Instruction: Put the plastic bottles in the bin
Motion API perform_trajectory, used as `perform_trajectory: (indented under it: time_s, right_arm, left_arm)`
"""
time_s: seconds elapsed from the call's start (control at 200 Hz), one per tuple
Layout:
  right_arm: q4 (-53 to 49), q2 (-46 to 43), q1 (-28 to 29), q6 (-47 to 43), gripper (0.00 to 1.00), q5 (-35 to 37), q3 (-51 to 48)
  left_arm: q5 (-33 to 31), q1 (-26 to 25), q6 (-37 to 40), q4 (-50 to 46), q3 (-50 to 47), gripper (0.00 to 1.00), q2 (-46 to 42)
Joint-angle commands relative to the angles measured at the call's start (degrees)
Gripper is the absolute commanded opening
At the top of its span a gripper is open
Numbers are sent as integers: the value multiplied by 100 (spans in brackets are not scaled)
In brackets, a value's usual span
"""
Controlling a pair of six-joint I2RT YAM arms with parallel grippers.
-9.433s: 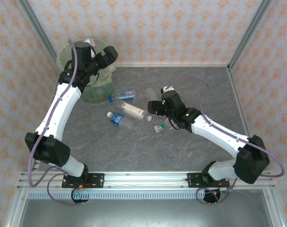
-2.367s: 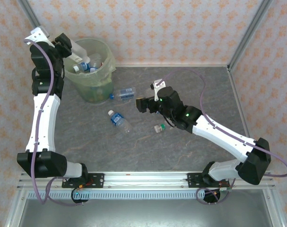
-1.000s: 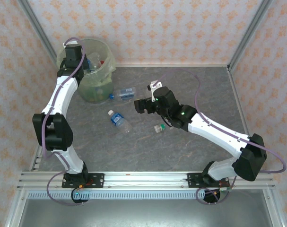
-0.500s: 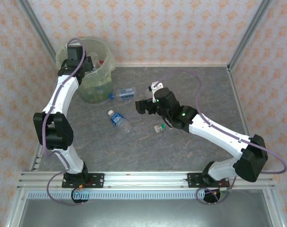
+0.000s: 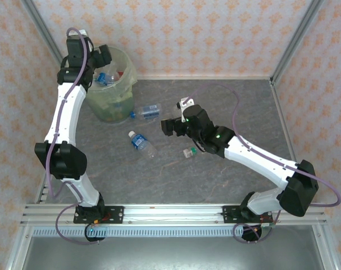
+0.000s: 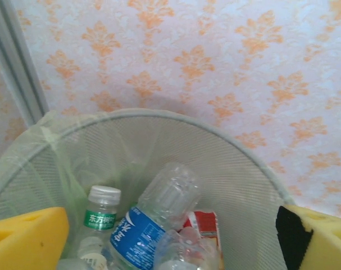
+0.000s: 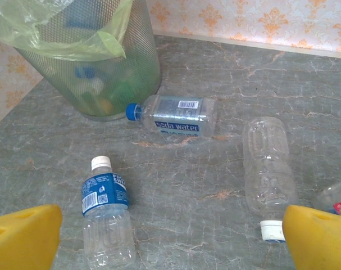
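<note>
Hovering above the bin (image 5: 117,104), left gripper (image 5: 101,57): yellow pads (image 6: 25,239) spread wide, nothing pinched. Left wrist view looks down into the bin's mesh wall. Below the spread jaws lie a green-label bottle (image 6: 100,214) with a white cap, to its right a large clear bottle (image 6: 156,216) with a blue label, then a red label (image 6: 203,225), on what I cannot tell. Bin stands at the far left corner of the table (image 5: 232,95), lined with a thin green bag (image 7: 74,34).

On the table, outside the bin:
- white-capped blue-label bottle (image 7: 105,216), lying flat, just ahead of the right gripper's left-hand finger;
- soda-water bottle (image 7: 178,115), on its side, blue cap just beside the bin's foot;
- bare clear bottle (image 7: 268,169), lying flat, white cap near the right-hand finger;
- small bottle (image 5: 189,152), close beside the right wrist on its near side.

Right gripper (image 5: 167,126): fingers wide apart, empty, well above the table, facing the bin. It touches none of the table bottles.
</note>
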Motion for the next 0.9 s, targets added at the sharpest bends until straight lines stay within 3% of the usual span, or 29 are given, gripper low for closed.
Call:
perform_trajectory:
  time_s: [0.0,0.275,0.415,0.656,0.896]
  right_arm:
    - [70,-166,15,111,100,233,-78]
    - [55,275,18,176,100,-227,-89]
    - [257,696,154,259,98,-617,-116]
    - [420,1705,682,238,95,-646,182]
    - [383,2762,815,338,94,-583,684]
  left_arm:
    - [692,-23,-425,-138,136,99,-289]
    - [1602,-145,-1224,618,-1074,99,-1168]
    - [1688,-185,-1407,784,-1687,99,-1679]
    - [1650,-183,-1456,728,-2419,99,-2459]
    - [1788,-189,-1621,737,-2978,99,-3077]
